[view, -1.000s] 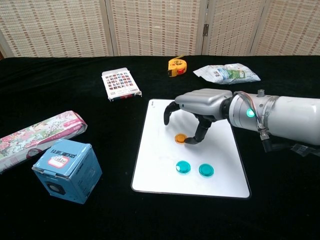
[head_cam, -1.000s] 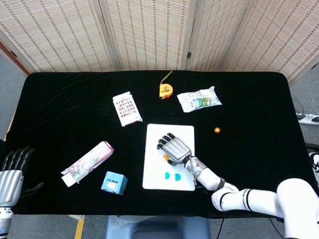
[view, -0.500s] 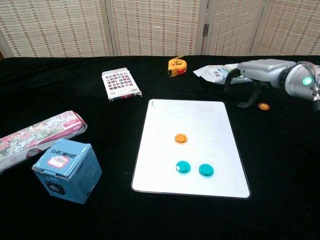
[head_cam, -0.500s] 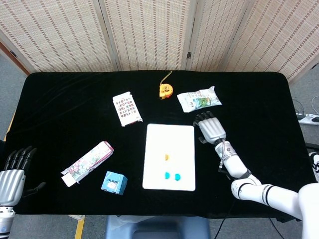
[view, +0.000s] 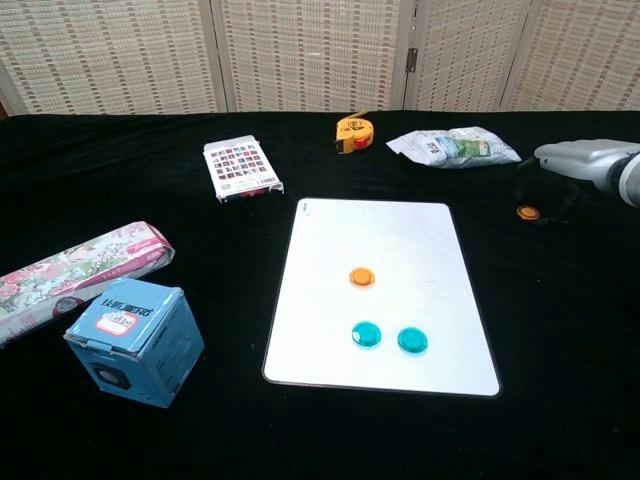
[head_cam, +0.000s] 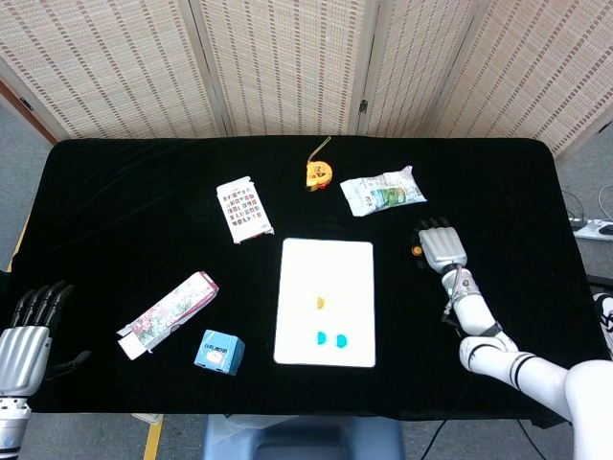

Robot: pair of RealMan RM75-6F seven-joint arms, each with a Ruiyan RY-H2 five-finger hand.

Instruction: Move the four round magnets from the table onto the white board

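The white board (head_cam: 326,268) (view: 380,240) lies flat at the table's middle front. On it sit one orange magnet (head_cam: 321,303) (view: 361,277) and two teal magnets (head_cam: 322,337) (head_cam: 341,339) (view: 367,333) (view: 412,340). A second orange magnet (head_cam: 417,251) (view: 528,212) lies on the black cloth to the right of the board. My right hand (head_cam: 442,247) (view: 590,165) hovers just right of that magnet, fingers spread, holding nothing. My left hand (head_cam: 24,331) hovers open at the table's front left corner, far from everything.
A yellow tape measure (head_cam: 317,172) (view: 350,131) and a snack bag (head_cam: 383,192) (view: 455,146) lie behind the board. A card pack (head_cam: 243,210) (view: 240,168), a pink carton (head_cam: 169,313) (view: 75,270) and a blue cube box (head_cam: 219,352) (view: 135,340) sit to its left.
My right hand moved away from the orange magnet on the board and swung right to the orange magnet on the cloth. The left hand stayed put.
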